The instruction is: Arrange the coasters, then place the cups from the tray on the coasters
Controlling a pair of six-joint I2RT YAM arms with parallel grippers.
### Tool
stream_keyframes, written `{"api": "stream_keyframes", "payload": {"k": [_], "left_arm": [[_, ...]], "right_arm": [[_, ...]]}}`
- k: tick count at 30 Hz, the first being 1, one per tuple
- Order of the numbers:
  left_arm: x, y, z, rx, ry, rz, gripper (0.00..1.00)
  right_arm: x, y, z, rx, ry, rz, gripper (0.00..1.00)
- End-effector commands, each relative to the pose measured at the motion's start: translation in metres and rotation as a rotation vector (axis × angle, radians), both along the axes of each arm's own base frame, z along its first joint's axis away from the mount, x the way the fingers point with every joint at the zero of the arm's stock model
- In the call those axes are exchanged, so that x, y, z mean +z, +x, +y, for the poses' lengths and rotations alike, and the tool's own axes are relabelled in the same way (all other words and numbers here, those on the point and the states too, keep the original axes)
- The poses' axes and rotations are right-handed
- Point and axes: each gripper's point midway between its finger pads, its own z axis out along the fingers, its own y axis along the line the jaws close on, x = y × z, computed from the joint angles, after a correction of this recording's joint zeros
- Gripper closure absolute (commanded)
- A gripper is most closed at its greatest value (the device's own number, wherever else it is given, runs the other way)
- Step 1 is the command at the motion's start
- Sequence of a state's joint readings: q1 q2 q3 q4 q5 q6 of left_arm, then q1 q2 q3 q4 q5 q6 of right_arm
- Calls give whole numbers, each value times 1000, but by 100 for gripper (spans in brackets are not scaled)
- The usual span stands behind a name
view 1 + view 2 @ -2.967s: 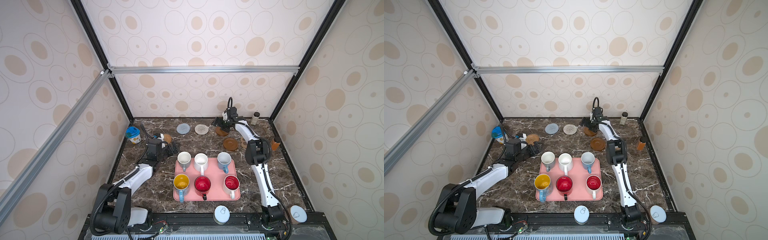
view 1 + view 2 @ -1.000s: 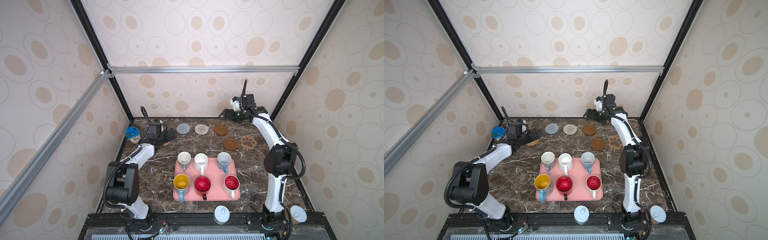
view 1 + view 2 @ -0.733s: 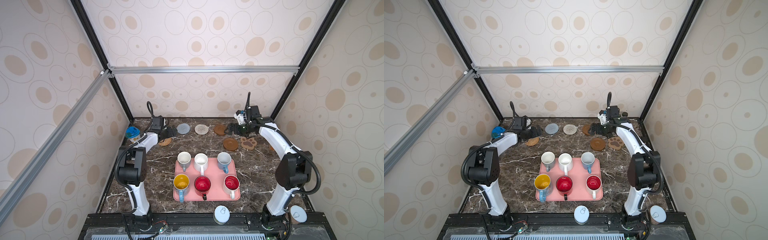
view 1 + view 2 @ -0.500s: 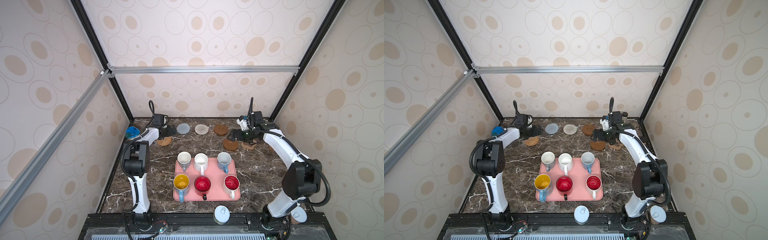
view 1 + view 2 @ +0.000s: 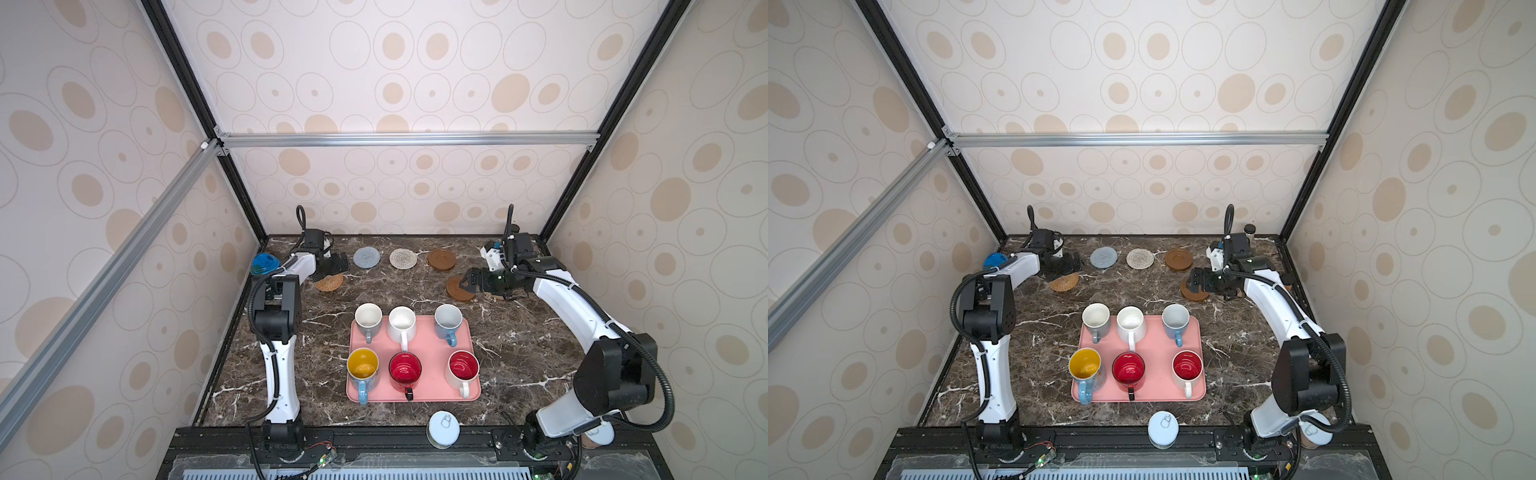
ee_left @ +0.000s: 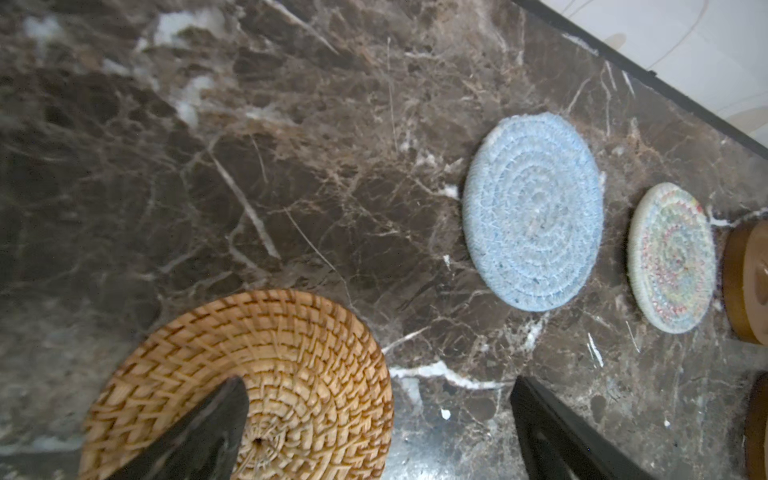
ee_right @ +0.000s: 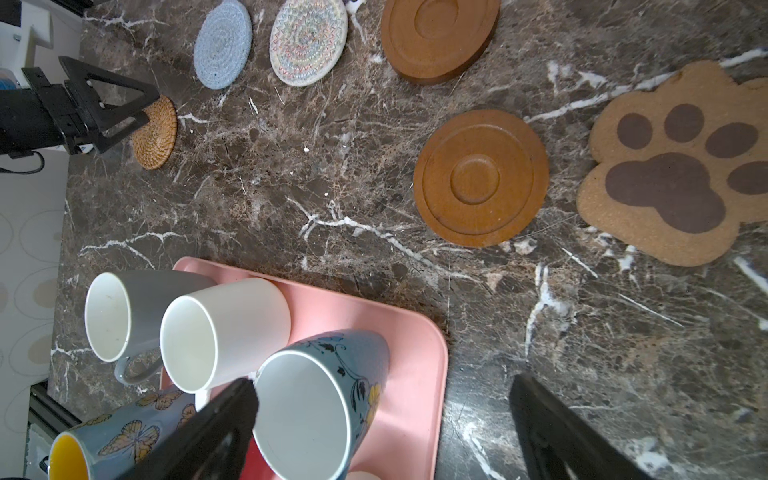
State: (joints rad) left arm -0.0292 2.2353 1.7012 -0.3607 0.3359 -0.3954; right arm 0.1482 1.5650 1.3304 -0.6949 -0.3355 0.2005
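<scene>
Six cups stand on the pink tray (image 5: 419,397): grey (image 5: 368,318), white (image 5: 402,322), light blue (image 5: 448,320), yellow-inside (image 5: 363,365), red (image 5: 404,369) and red-inside (image 5: 463,365). At the back lie the grey-blue coaster (image 5: 366,257), cream coaster (image 5: 403,258) and a brown disc (image 5: 441,259). A second brown disc (image 5: 459,288) sits nearer, beside the paw coaster (image 7: 673,166). My left gripper (image 5: 338,262) hangs open just behind the rattan coaster (image 6: 249,386), one finger over it. My right gripper (image 5: 467,282) hangs open above the nearer disc.
A blue-lidded tub (image 5: 262,264) stands at the back left corner. A white pull-tab can lid (image 5: 444,428) lies at the front edge, and a small bottle (image 5: 1250,230) stands in the back right corner. Black frame posts and walls close in the marble table.
My right gripper has come up from the back wall and forward to the nearer brown disc, covering the paw coaster in the top views. My left arm has come down; its gripper stays by the rattan coaster.
</scene>
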Motion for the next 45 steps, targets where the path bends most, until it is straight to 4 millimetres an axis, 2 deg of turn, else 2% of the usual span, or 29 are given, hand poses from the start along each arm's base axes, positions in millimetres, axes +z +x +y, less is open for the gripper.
{"api": "stream_keyframes", "payload": {"k": [1, 6, 12, 22, 25, 31, 45], "left_arm": [[-24, -20, -8, -33, -31, 68, 0], [-38, -45, -22, -60, -44, 97, 0], [-45, -72, -54, -83, -97, 108, 0], [-35, -78, -113, -108, -195, 72, 0], [-34, -78, -125, -111, -215, 66, 0], [-36, -77, -135, -116, -225, 67, 0], [-29, -63, -138, -119, -218, 46, 0]], "right_arm": [[7, 0, -4, -33, 19, -26, 1], [3, 2, -3, -42, 23, -15, 1], [-1, 3, -2, -50, 34, -1, 1], [-6, 4, -2, -59, 38, 12, 1], [-8, 3, -1, -59, 40, 17, 1], [-9, 2, -2, -59, 38, 19, 2], [-14, 2, -2, -57, 35, 35, 1]]}}
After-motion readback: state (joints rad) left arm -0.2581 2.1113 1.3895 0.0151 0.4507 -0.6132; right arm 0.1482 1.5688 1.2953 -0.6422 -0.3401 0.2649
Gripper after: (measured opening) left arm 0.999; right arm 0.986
